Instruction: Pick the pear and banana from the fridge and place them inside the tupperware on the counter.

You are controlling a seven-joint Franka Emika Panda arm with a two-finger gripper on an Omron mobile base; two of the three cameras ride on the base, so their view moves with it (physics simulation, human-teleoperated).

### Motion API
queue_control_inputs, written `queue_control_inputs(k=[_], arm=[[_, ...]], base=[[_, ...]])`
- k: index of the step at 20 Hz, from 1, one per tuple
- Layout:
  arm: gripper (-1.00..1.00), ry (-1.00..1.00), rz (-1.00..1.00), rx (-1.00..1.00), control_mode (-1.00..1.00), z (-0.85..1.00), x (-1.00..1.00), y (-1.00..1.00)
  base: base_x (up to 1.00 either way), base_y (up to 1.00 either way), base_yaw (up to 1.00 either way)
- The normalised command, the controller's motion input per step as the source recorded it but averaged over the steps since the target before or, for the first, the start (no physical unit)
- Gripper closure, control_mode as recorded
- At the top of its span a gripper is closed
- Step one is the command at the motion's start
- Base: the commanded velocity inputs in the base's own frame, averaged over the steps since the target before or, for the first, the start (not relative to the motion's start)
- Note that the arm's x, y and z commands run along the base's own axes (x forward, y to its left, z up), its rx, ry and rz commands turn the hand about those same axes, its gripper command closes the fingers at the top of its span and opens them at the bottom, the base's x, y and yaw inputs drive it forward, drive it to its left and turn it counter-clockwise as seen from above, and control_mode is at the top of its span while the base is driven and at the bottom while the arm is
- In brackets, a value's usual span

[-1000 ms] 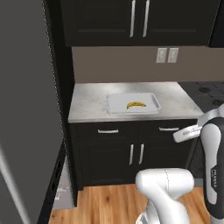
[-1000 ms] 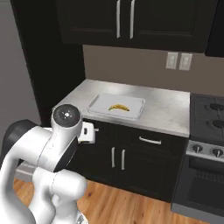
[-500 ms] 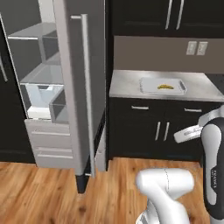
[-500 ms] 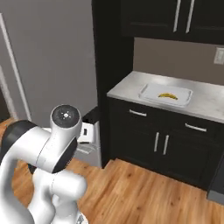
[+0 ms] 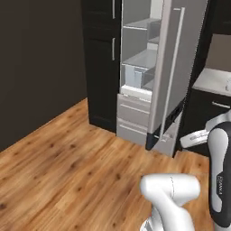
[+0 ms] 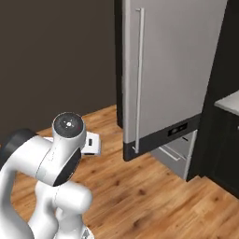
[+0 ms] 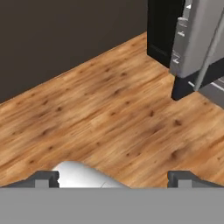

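Note:
The fridge (image 5: 137, 63) stands open in the left base view, showing pale shelves, a translucent drawer (image 5: 135, 77) and grey lower drawers. Its grey door (image 5: 177, 67) swings out toward me and is seen face-on in the right base view (image 6: 168, 70). No pear shows on the visible shelves. A strip of the counter (image 5: 211, 82) sits at the right edge, with a pale corner that may be the tupperware (image 5: 228, 84). The banana is out of view. My gripper (image 7: 113, 179) hangs open over the wooden floor, with nothing between its fingertips (image 7: 43, 178).
Wooden floor (image 5: 67, 167) spreads wide between me and the fridge. A dark wall (image 5: 36, 63) runs along the left. Black cabinets (image 5: 101, 58) flank the fridge's left side. The open door's lower edge (image 7: 192, 85) juts over the floor.
The whole picture has swung left with the base: the counter, tray and banana slid off to the right and the open fridge came into view. The gripper stays open.

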Motion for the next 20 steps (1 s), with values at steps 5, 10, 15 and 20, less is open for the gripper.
queue_control_inputs(k=[5,10,15,20], arm=[[-1.00,0.00,0.00,0.00,1.00,0.00,0.00,0.00],[-1.00,0.00,0.00,0.00,1.00,0.00,0.00,0.00],[-1.00,0.00,0.00,0.00,1.00,0.00,0.00,0.00],[-1.00,0.00,0.00,0.00,1.00,0.00,0.00,0.00]], base=[[-0.09,0.60,0.35],[0.48,0.50,0.00],[0.65,0.53,-0.14],[0.65,0.63,-0.41]])
